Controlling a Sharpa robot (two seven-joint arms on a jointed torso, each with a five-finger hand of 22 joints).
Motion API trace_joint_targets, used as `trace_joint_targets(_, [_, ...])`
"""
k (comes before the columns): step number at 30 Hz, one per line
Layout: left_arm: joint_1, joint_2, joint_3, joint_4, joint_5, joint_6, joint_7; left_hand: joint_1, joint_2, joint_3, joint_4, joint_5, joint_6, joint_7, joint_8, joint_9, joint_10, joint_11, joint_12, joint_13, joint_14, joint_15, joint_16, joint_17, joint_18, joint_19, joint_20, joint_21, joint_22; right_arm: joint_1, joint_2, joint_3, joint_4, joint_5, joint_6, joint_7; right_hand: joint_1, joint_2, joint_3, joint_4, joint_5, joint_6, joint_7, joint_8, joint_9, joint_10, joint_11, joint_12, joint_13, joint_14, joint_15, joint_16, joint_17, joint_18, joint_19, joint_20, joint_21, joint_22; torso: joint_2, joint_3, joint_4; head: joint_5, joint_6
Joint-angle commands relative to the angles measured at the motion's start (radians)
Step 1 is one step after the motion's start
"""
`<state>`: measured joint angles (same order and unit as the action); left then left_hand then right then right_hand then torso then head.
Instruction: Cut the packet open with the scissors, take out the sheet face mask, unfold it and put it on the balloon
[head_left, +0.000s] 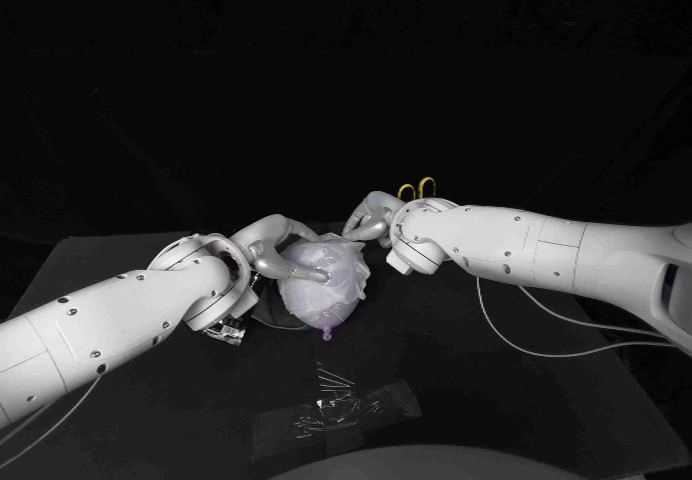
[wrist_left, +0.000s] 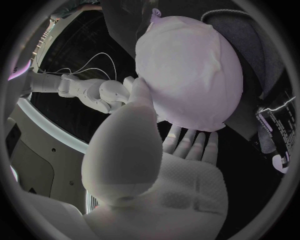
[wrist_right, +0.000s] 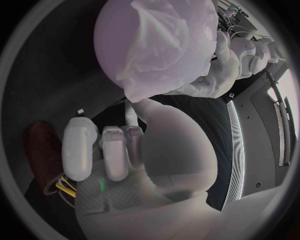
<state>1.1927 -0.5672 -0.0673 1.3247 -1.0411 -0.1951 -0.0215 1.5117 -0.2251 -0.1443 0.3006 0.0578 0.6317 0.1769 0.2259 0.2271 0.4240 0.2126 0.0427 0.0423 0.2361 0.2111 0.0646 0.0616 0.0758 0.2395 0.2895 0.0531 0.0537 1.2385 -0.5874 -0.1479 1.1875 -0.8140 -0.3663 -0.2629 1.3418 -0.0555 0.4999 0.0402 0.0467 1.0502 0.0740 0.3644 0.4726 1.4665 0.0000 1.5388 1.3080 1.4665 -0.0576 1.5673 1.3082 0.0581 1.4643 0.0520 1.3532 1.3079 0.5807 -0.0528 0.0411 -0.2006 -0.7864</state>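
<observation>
— What is on the black table (head_left: 548, 400)?
— The packet (head_left: 339, 405) lies near the front. Above the table, the left hand (head_left: 267, 250) holds the balloon (head_left: 320, 295), with fingers curved around its side.
— And the sheet mask (head_left: 343, 265)?
— It lies wrinkled over the balloon. The right hand (head_left: 378, 222) touches its top; if the fingers pinch it, I cannot tell

balloon (wrist_right: 115, 35) smooth, matt | sheet face mask (wrist_right: 164, 47) thin, wrinkled | packet (head_left: 339, 405) clear, glossy plastic

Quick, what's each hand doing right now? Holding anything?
Left hand: holding the balloon.
Right hand: touching the mask on the balloon; whether it grips it cannot be told.
</observation>
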Motion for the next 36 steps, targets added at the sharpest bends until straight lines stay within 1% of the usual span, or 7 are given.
trace_joint_targets(1, [-0.004, 0.002, -0.004, 0.001, 0.0, 0.033, -0.011, 0.003, 0.01, 0.008, 0.0, -0.006, 0.006, 0.067, 0.003, 0.002, 0.004, 0.004, 0.0, 0.001, 0.006, 0.0, -0.006, 0.001, 0.015, -0.003, 0.0, -0.006, -0.002, 0.0, 0.007, 0.0, -0.013, -0.074, 0.021, -0.045, -0.011, -0.01, 0.014, -0.007, 0.003, -0.005, -0.007, 0.013, 0.057, 0.088, -0.005, -0.003, 0.243, 0.104, -0.006, 0.004, 0.263, -0.017, 0.035, -0.007, 0.002, 0.208, 0.0, -0.0006, 0.0016, -0.002, 0.0])
trace_joint_targets(8, [-0.004, 0.001, -0.004, 0.002, 0.008, 0.01, 0.009, 0.005, 0.003, 0.005, 0.0, -0.005, 0.007, 0.067, 0.004, 0.002, 0.008, 0.004, 0.0, 0.001, 0.014, 0.002, -0.004, 0.003, 0.018, 0.0, 0.0, -0.005, -0.001, 0.0, 0.006, -0.001, -0.022, -0.154, 0.019, -0.073, -0.019, -0.038, 0.023, -0.027, 0.002, -0.033, -0.004, 0.017, 0.065, 0.074, -0.004, -0.031, 0.228, 0.104, -0.006, 0.004, 0.263, -0.012, 0.026, -0.008, -0.021, 0.202, 0.0, -0.0017, 0.001, -0.002, 0.002])
trace_joint_targets(15, [-0.004, -0.007, -0.002, 0.009, 0.068, -0.071, 0.102, 0.009, 0.002, 0.01, 0.0, -0.005, 0.023, 0.075, 0.01, 0.006, 0.04, 0.016, 0.005, 0.004, 0.025, 0.012, -0.002, 0.006, 0.014, 0.006, 0.004, -0.002, 0.0, 0.0, -0.048, -0.002, 0.046, -0.102, -0.156, 0.051, -0.079, -0.053, 0.0, 0.005, 0.002, -0.118, 0.043, -0.042, 0.039, 0.018, 0.035, -0.134, 0.172, 0.104, 0.026, 0.004, 0.263, 0.0, -0.007, 0.011, -0.107, 0.18, -0.001, -0.0013, 0.0004, 0.002, 0.007])
trace_joint_targets(21, [-0.004, -0.024, 0.003, 0.027, 0.133, -0.113, 0.191, 0.01, 0.001, 0.013, 0.0, -0.005, 0.02, 0.082, 0.009, 0.004, 0.044, 0.023, 0.004, 0.004, 0.028, 0.019, -0.002, 0.007, 0.011, 0.013, 0.005, 0.0, 0.001, -0.001, -0.111, -0.002, 0.131, 0.005, -0.267, 0.236, -0.087, -0.057, -0.009, 0.007, 0.003, -0.134, 0.058, -0.064, 0.027, -0.02, 0.05, -0.195, 0.139, 0.104, 0.04, 0.004, 0.263, 0.013, -0.036, 0.025, -0.179, 0.161, 0.0, -0.0001, -0.0006, 0.007, 0.011])
trace_joint_targets(25, [-0.003, -0.041, 0.01, 0.04, 0.17, -0.082, 0.226, 0.006, -0.028, -0.023, 0.001, -0.003, -0.054, 0.08, -0.023, -0.019, -0.014, 0.025, -0.005, -0.003, -0.006, 0.03, -0.016, -0.002, -0.011, 0.009, 0.006, 0.0, -0.001, -0.002, -0.16, -0.002, 0.2, 0.041, -0.321, 0.312, -0.117, -0.06, -0.032, 0.03, 0.002, -0.133, 0.062, -0.07, 0.023, -0.01, 0.054, -0.177, 0.148, 0.104, 0.045, 0.004, 0.263, 0.008, -0.027, 0.031, -0.152, 0.168, -0.001, 0.0008, -0.002, 0.011, 0.013])
trace_joint_targets(30, [-0.002, -0.058, 0.016, 0.051, 0.195, -0.021, 0.244, 0.002, -0.049, -0.045, 0.002, -0.001, -0.095, 0.062, -0.04, -0.031, -0.05, 0.017, -0.006, -0.004, -0.022, 0.03, -0.022, -0.005, -0.016, -0.001, 0.006, -0.003, -0.005, -0.004, -0.207, -0.003, 0.263, 0.057, -0.358, 0.355, -0.124, -0.066, -0.043, 0.035, 0.002, -0.133, 0.062, -0.073, 0.022, -0.007, 0.055, -0.173, 0.149, 0.104, 0.045, 0.004, 0.263, 0.007, -0.024, 0.033, -0.145, 0.17, -0.002, 0.0009, -0.0031, 0.017, 0.013])
trace_joint_targets(36, [0.0, -0.085, 0.02, 0.067, 0.27, 0.065, 0.245, -0.014, -0.073, -0.069, 0.002, 0.001, -0.155, 0.042, -0.064, -0.048, -0.122, -0.015, -0.011, -0.009, -0.05, 0.037, -0.032, -0.012, -0.018, -0.021, 0.007, -0.009, -0.01, -0.007, -0.246, -0.003, 0.308, 0.097, -0.394, 0.403, -0.127, -0.073, -0.054, 0.039, 0.003, -0.134, 0.063, -0.077, 0.019, -0.029, 0.055, -0.212, 0.127, 0.104, 0.046, 0.004, 0.263, 0.015, -0.039, 0.036, -0.186, 0.16, -0.001, -0.0007, 0.0008, 0.025, 0.019])
